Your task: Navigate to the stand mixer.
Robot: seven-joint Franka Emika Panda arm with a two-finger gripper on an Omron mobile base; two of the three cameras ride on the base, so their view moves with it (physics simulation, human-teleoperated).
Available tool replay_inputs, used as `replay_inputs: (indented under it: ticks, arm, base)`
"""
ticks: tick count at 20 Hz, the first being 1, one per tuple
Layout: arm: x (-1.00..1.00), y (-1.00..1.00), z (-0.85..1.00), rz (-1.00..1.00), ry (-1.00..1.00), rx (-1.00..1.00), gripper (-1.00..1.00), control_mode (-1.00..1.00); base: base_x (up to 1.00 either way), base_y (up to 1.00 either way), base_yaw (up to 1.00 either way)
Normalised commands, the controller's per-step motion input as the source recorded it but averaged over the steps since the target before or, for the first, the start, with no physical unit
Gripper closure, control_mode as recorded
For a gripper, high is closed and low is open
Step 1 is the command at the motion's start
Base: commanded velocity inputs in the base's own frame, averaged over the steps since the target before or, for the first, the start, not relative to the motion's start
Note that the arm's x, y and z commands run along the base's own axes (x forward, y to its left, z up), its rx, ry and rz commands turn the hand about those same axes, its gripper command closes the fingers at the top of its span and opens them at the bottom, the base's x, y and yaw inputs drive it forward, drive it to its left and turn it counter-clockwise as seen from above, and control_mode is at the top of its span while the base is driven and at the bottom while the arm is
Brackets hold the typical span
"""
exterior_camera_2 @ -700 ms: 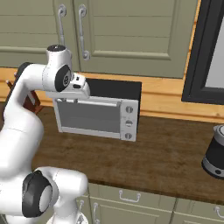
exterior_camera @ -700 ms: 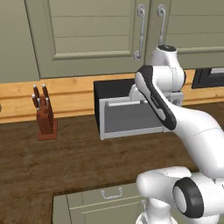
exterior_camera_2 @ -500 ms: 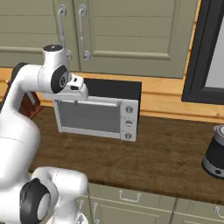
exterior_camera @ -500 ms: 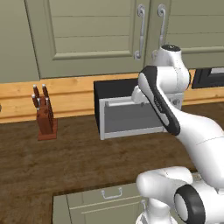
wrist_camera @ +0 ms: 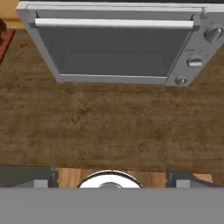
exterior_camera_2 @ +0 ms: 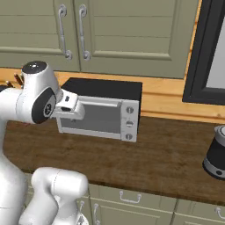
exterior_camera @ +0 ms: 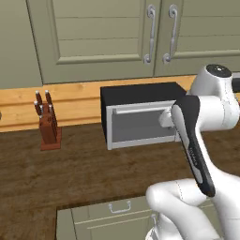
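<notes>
The stand mixer is out of view. My gripper point(wrist_camera: 112, 179) is open, its two dark fingertips point(wrist_camera: 41, 178) set wide apart at the bottom of the hand view with nothing between them. It hangs over the brown wooden counter point(wrist_camera: 109, 127), a short way in front of the boxy silver toaster oven point(wrist_camera: 118, 43). In the right base view my white wrist is level with the toaster oven point(exterior_camera_2: 103, 115) door.
A knife block point(exterior_camera: 47, 124) stands left of the toaster oven point(exterior_camera: 140, 124). A black electric kettle point(exterior_camera_2: 217, 154) sits at the far right of the counter. Green wall cabinets point(exterior_camera: 93, 37) hang above, drawers point(exterior_camera: 117, 211) lie below, and a dark-framed panel point(exterior_camera_2: 206, 52) is at the right.
My arm has folded back toward the base and its top joint sits lower. The toaster oven, knife block and kettle hold almost the same places in both base views.
</notes>
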Motion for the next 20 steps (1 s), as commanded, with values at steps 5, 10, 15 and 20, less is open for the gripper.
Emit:
replay_inputs:
  ticks: [5, 10, 15, 20]
  arm:
    - [0.00, 0.00, 0.00, 0.00, 0.00, 0.00, -1.00, 1.00]
    - [0.00, 0.00, 0.00, 0.00, 0.00, 0.00, -1.00, 1.00]
    - [0.00, 0.00, 0.00, 0.00, 0.00, 0.00, -1.00, 1.00]
    - [0.00, 0.00, 0.00, 0.00, 0.00, 0.00, -1.00, 1.00]
  base:
    - [-0.73, -0.21, -0.21]
    - [-0.16, -0.29, -0.85]
    - [0.00, -0.02, -0.99]
    - [0.00, 0.00, -1.00]
